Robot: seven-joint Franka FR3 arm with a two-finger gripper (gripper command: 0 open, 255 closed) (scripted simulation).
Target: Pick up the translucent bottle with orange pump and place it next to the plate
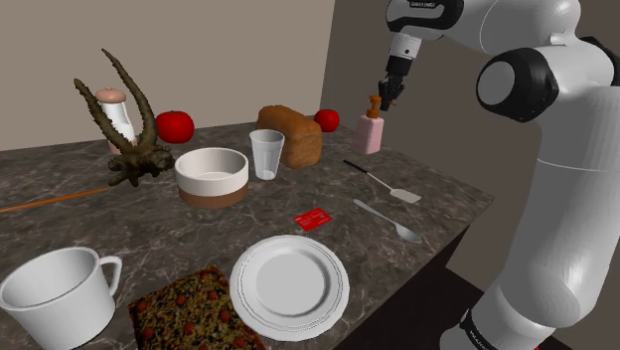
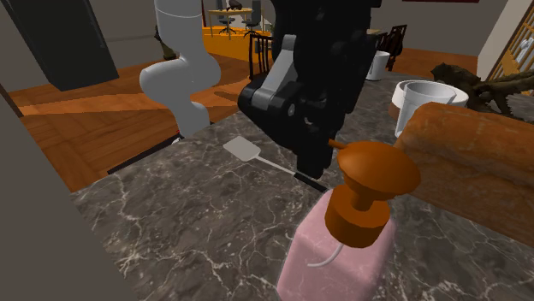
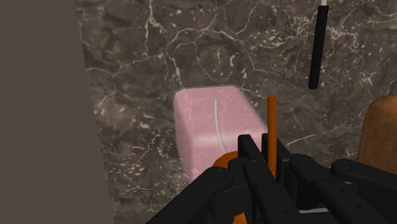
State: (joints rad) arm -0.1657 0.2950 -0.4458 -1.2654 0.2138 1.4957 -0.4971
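1. The bottle (image 1: pixel 369 135), pink with an orange pump (image 1: pixel 374 102), stands at the far side of the table (image 1: pixel 447 199), near the bread (image 1: pixel 291 134). The gripper (image 1: pixel 389 96) is right at the pump. The plate (image 1: pixel 289 281) is well apart from it.
2. Second exterior view: the gripper (image 2: pixel 318 161) is just beside the pump. I cannot tell if it is squeezing or loose.
3. Wrist view: the bottle (image 3: pixel 213 124) is right under the gripper (image 3: pixel 264 162). I think it should hold on firmly and lift straight up so the bottle does not tip. Then it can carry the bottle to the plate.
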